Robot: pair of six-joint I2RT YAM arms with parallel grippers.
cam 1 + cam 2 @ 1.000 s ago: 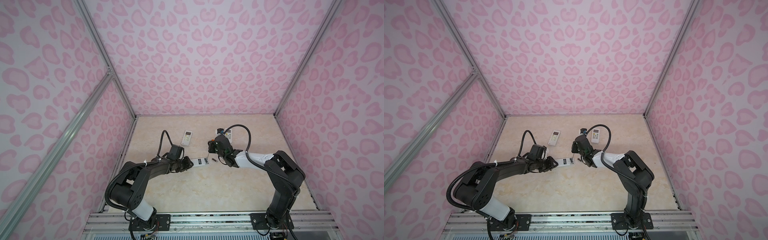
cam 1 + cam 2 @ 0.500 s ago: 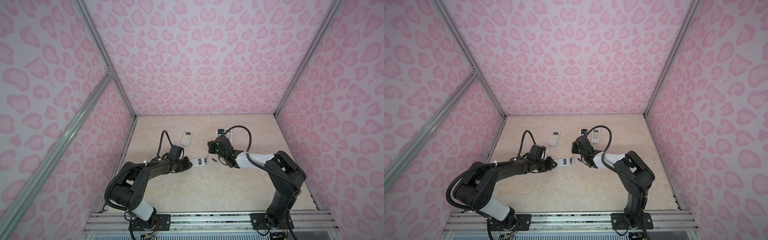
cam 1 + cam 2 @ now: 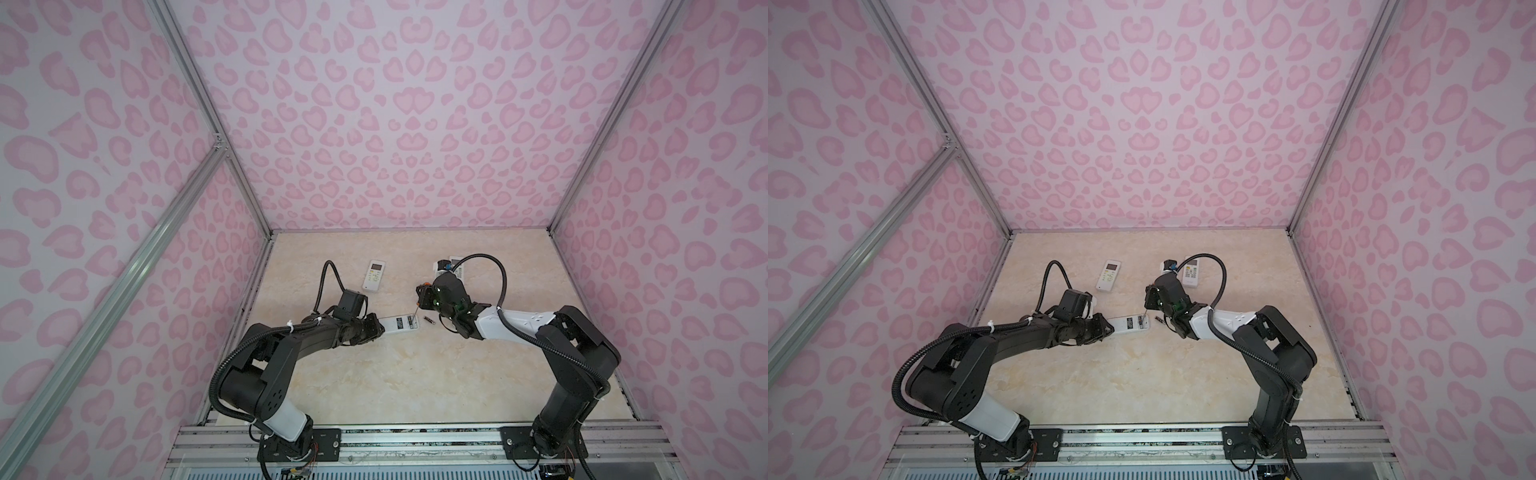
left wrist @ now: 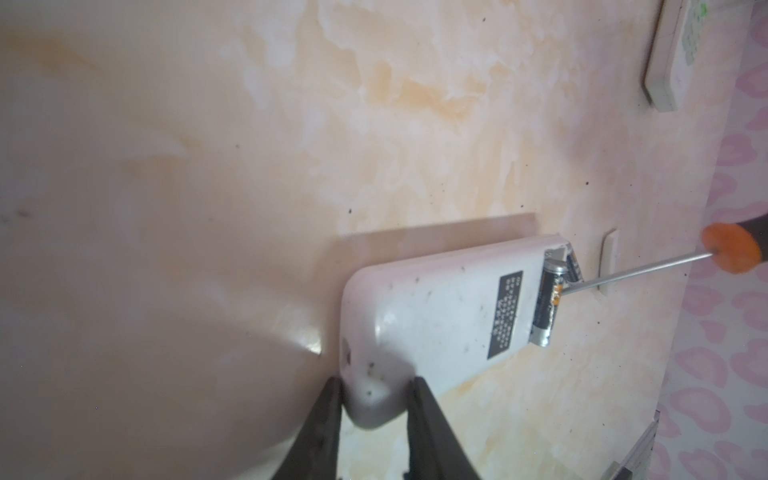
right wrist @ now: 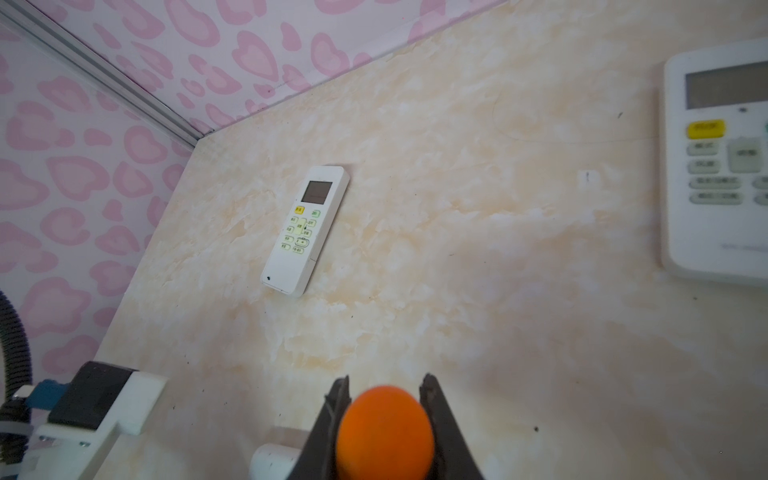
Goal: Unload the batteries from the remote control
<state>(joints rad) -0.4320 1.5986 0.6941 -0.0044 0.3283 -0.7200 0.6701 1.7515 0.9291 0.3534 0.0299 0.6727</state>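
A white remote control (image 4: 436,316) lies face down at mid-table, its battery bay uncovered. My left gripper (image 4: 376,384) is shut on the remote's near end, also in both top views (image 3: 380,328) (image 3: 1111,329). A black battery (image 4: 548,303) with a gold end sits in the bay. My right gripper (image 5: 384,380) is shut on the orange-handled screwdriver (image 5: 384,432). Its thin shaft (image 4: 631,272) slants down, with the tip touching that battery. Another small black battery (image 3: 428,320) (image 3: 1158,320) lies loose on the table just right of the remote.
Two more white remotes lie face up farther back, one on the left (image 3: 375,276) (image 5: 305,230) and one on the right (image 3: 1192,272) (image 5: 723,166). A small white cover (image 4: 607,262) lies beyond the held remote. Pink patterned walls enclose the marble tabletop (image 3: 415,374).
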